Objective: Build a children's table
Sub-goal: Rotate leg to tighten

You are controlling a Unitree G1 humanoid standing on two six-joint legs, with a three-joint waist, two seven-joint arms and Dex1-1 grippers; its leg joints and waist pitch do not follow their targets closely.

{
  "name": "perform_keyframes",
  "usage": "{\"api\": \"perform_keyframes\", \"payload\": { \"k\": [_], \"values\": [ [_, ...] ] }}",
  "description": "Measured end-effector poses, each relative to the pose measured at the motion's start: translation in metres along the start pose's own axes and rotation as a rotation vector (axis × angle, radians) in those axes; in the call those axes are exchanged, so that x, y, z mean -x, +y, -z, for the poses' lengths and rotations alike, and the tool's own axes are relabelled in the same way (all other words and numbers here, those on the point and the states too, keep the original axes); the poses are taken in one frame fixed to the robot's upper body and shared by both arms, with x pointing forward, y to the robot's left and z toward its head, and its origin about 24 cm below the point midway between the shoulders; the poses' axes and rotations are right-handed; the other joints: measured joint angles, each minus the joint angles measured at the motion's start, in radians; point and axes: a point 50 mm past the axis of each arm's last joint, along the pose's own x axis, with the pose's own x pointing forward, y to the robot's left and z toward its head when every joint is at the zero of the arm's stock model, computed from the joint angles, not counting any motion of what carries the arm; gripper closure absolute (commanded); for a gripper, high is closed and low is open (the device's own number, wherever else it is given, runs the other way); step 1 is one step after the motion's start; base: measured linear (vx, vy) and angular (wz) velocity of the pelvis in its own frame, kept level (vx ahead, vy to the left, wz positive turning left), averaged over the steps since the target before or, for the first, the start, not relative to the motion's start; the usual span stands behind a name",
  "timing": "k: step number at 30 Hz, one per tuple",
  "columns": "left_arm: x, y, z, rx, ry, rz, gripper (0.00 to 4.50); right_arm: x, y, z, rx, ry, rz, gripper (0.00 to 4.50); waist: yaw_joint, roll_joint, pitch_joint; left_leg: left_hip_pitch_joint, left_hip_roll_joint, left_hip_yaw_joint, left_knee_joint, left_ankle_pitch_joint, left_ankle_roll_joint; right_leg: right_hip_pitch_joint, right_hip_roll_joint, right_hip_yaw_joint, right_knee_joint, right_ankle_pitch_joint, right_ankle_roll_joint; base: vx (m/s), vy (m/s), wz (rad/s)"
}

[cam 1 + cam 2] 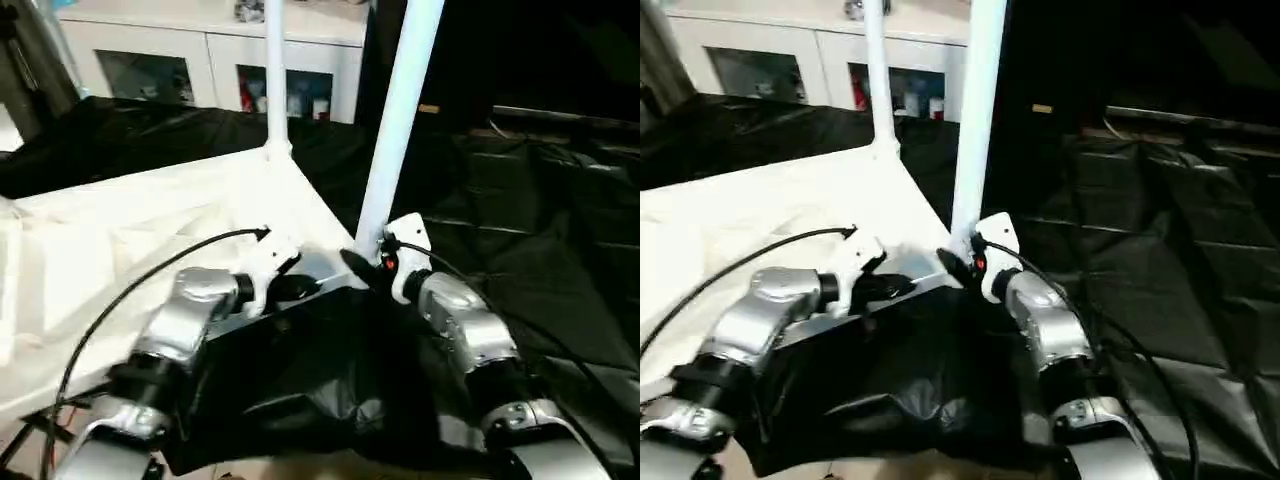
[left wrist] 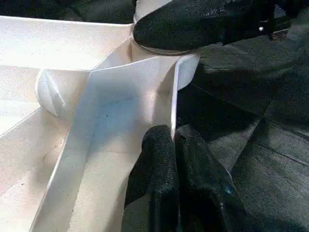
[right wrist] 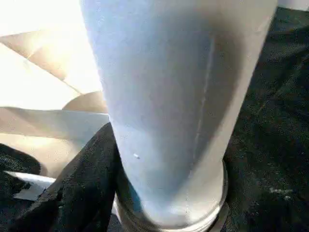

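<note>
Right end effector [image 1: 372, 262] grips smooth tubular leg [image 1: 400, 110] on ribbed tabletop [image 1: 150, 225]

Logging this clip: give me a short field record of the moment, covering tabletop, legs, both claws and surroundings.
tabletop: white tabletop lies ribbed underside up on black sheeting
legs standing: two; near leg upright at the near corner, far leg upright at the corner behind it
left claw: left claw shut on the tabletop's rim beside the near corner
right claw: right claw around the base of the near leg, one finger against its socket
background: white cabinet with glass doors
</note>
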Motion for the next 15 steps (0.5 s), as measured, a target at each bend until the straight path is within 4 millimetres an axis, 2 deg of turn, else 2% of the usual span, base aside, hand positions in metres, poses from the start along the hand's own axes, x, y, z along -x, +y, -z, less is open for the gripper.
{"api": "perform_keyframes", "payload": {
  "k": [5, 6, 9, 15],
  "values": [
    [0.000, -0.001, -0.002, 0.008, -0.001, 0.005, 4.50, 0.002, -0.002, -0.001, 0.009, 0.000, -0.042, 0.96, 0.000, 0.001, 0.000, -0.001, 0.000, 0.000, 0.000, 0.000, 0.000, 0.000, 0.000, 0.000, -0.001, 0.001, -0.001, 0.000, 0.000, 0.00],
    [0.000, -0.001, -0.002, 0.007, -0.001, 0.010, 4.50, 0.004, -0.003, -0.002, 0.014, 0.002, -0.055, 0.70, 0.001, 0.001, 0.000, -0.002, 0.000, 0.000, 0.000, 0.000, 0.000, 0.000, 0.000, 0.000, -0.001, 0.001, -0.001, 0.000, 0.000, 0.00],
    [0.001, -0.002, -0.003, 0.002, -0.001, 0.031, 4.50, 0.008, -0.006, -0.003, 0.045, 0.013, -0.117, 0.45, 0.002, 0.002, 0.001, -0.003, 0.000, 0.000, 0.000, 0.000, 0.000, -0.001, 0.000, -0.001, -0.002, 0.000, 0.000, 0.000, 0.000, 0.00],
    [0.016, -0.002, 0.001, -0.011, 0.017, 0.133, 4.50, 0.026, -0.012, -0.006, 0.140, 0.082, -0.342, 0.45, 0.003, 0.002, 0.001, -0.004, 0.002, 0.000, -0.002, 0.000, 0.001, -0.002, 0.001, -0.002, -0.003, -0.002, 0.001, 0.000, 0.000, 0.00]
  ]
}}
